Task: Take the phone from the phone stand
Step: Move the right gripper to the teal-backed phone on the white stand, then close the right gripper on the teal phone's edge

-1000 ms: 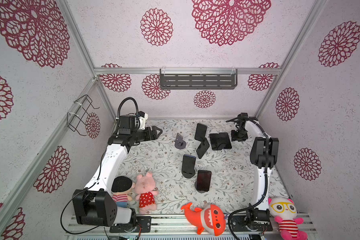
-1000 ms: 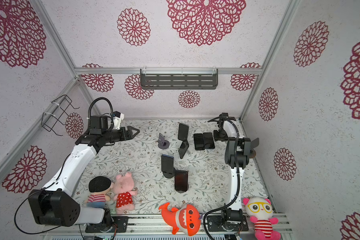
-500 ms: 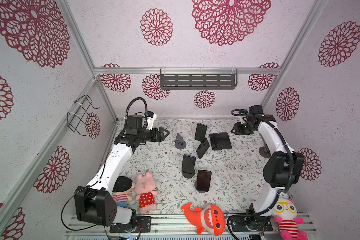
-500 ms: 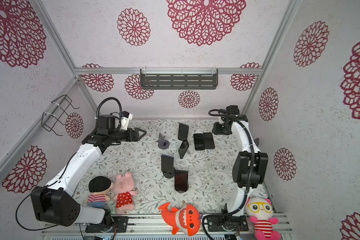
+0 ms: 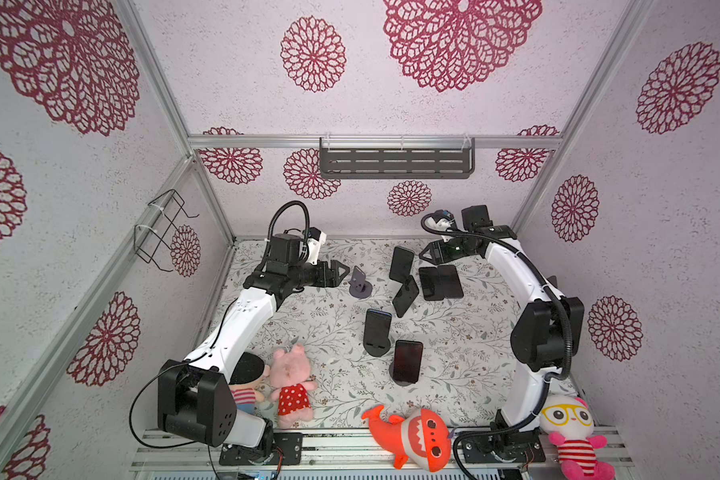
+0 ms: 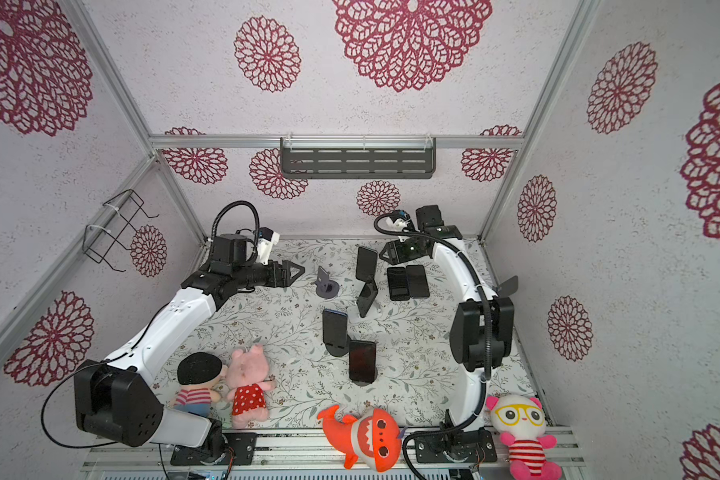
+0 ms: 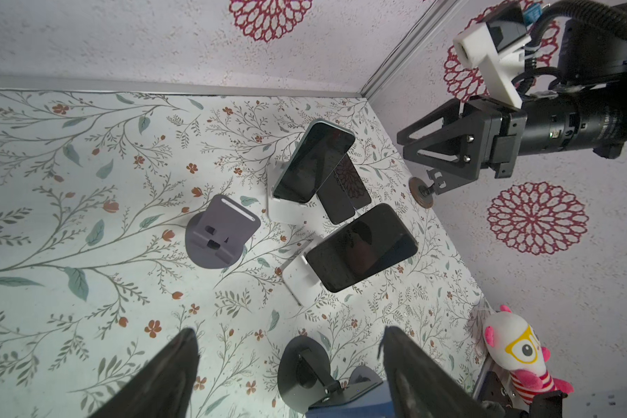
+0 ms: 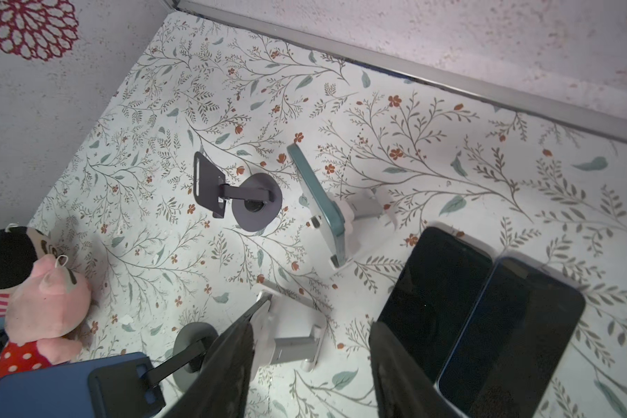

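Your left pincer (image 5: pixel 341 273) hangs wide and empty just beside the grey stand (image 5: pixel 360 284). Right of that stand, a phone (image 5: pixel 401 264) leans on its white stand (image 7: pixel 276 213). Beyond, your right pincer (image 5: pixel 425 254) looks half-parted, apparently empty.

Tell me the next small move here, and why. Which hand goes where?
Probably lower the right hand onto the teal phone leaning in its white stand. That hand is open, empty and hovers right beside it, with two phones lying flat on the mat just below, while the left hand is farther off, beyond the empty grey stand.
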You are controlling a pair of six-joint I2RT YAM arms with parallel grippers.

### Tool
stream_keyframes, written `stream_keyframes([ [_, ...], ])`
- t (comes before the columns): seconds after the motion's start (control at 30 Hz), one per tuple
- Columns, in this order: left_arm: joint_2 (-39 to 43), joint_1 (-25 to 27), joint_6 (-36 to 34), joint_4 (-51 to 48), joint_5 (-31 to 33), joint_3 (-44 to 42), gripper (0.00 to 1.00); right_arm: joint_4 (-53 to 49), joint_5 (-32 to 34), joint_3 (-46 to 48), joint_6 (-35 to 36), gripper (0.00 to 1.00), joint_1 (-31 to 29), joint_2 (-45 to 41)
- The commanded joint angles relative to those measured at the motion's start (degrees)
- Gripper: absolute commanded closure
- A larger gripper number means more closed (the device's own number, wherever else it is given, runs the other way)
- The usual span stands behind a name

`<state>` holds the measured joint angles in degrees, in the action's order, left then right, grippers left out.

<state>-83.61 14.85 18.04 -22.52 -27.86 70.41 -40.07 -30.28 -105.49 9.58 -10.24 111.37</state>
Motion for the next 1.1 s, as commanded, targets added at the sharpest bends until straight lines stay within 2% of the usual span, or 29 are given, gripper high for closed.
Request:
stream_keyframes([
  [0.0,2.40,0.27,0.06,1.96,0.73,-1.45,0.17,4.02,-1.43,-3.08,1.48,0.43,-0.48,2.33],
  [0.13,3.10,0.27,0.06,1.94,1.17,-2.24,0.16,4.04,-3.61,-6.22,0.95,0.43,-0.97,6.26],
  [0.3,3.25,0.27,0.13,2.23,1.39,-2.65,0.16,4.43,-3.21,-8.47,0.91,0.44,-2.00,10.00],
  [0.57,2.34,0.27,-0.28,2.79,1.40,-2.62,0.16,7.19,-4.70,-8.06,0.95,0.48,-2.50,12.02],
  [0.97,1.52,0.50,-1.34,0.24,0.68,-0.71,0.16,4.89,-4.17,-10.52,3.97,0.58,-2.44,14.70],
  [1.07,1.36,0.70,-1.43,-0.04,0.30,-0.79,0.17,4.66,-4.10,-10.79,4.29,0.66,-2.50,14.91],
])
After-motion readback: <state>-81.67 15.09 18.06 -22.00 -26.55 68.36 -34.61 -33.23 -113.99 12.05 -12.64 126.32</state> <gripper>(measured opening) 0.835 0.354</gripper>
